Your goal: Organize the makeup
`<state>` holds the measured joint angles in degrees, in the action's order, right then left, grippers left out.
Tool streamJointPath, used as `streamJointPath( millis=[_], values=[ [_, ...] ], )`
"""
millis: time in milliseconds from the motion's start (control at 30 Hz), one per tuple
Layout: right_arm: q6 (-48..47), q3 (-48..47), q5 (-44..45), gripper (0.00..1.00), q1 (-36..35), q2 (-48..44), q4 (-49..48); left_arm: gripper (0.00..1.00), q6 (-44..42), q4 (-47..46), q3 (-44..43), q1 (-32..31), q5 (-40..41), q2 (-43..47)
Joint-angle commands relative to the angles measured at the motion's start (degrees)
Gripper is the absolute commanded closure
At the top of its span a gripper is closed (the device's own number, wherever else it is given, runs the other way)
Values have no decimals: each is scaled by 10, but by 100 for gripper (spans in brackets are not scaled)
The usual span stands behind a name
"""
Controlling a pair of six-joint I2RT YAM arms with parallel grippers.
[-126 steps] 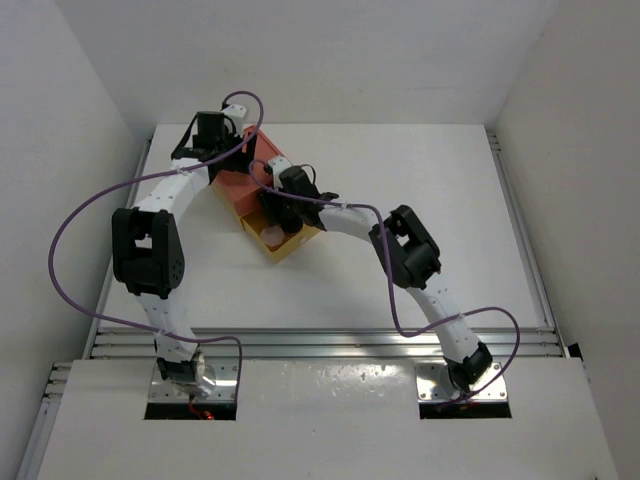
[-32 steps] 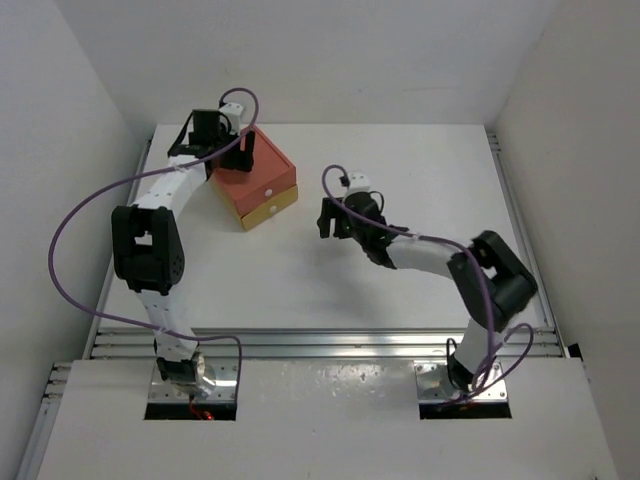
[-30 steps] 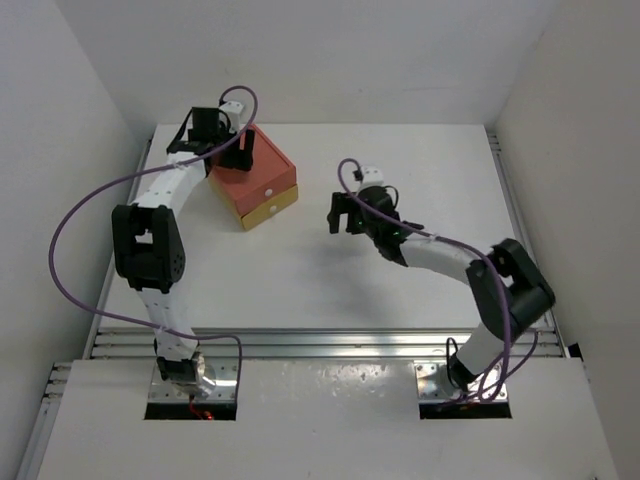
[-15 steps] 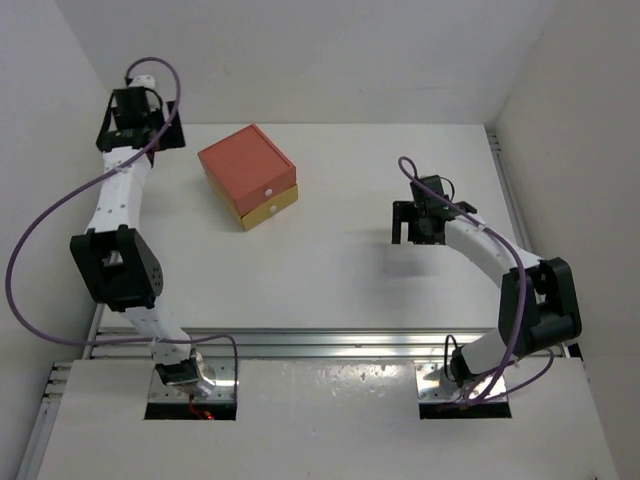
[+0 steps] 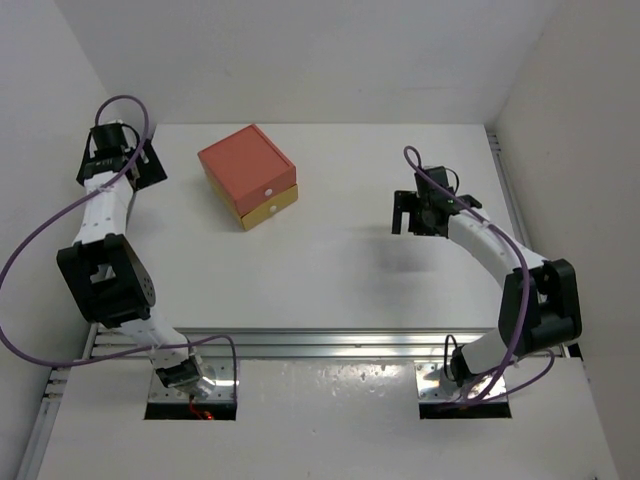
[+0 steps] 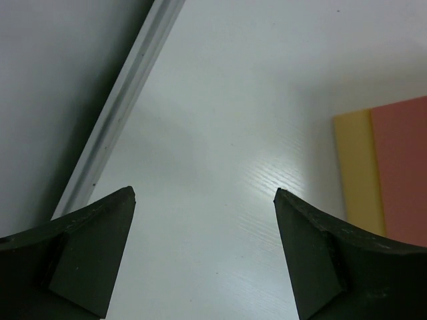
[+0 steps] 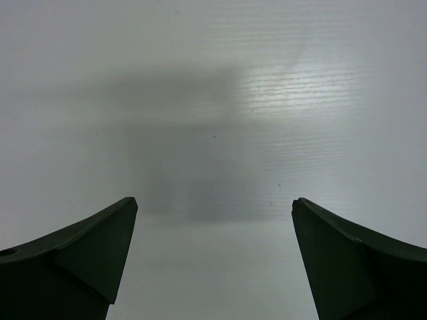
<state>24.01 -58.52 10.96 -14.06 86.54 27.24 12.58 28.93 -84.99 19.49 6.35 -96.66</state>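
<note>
Since both drawers of the box (image 5: 248,172) sit flush with its front, whatever is inside is hidden. No piece of the makeup shows in any view, so where it lies cannot be told.

Top view: box stands on the table (image 5: 330,270), far and left of centre, turned at an angle. Orange-red drawer on top, yellow drawer below, a small white knob on each front. Both arms are well apart from the box.

Left arm: reaches to the far left corner of the table. Left claw (image 6: 203,193) has its fingers wide apart with nothing between them, only bare table below. Wrist view shows the metal rail (image 6: 127,100) of the table's left edge running diagonally, with dark wall past it. A corner of the box is at the right edge of this view, a yellow strip next to an orange-red area, the rest cut off by the frame.

Right arm: stretched over the right half of the table, claw pointing down. Right claw (image 7: 213,200) is also spread wide and holds nothing. Its wrist view gives only white table and a soft grey shadow (image 7: 187,167); only the finger ends are in frame.

Purple cable (image 5: 30,250) loops off the left arm past the table's left edge.
</note>
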Motion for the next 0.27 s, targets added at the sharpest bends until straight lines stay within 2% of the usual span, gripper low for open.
streamJointPath(
  millis=[0,233],
  values=[
    [12,-19,-11,0,1,-8,-10,9,16,-19,-19,4,-48,10],
    [8,46,2,0,2,-52,-65,9,16,-19,-14,4,-71,10]
  ],
)
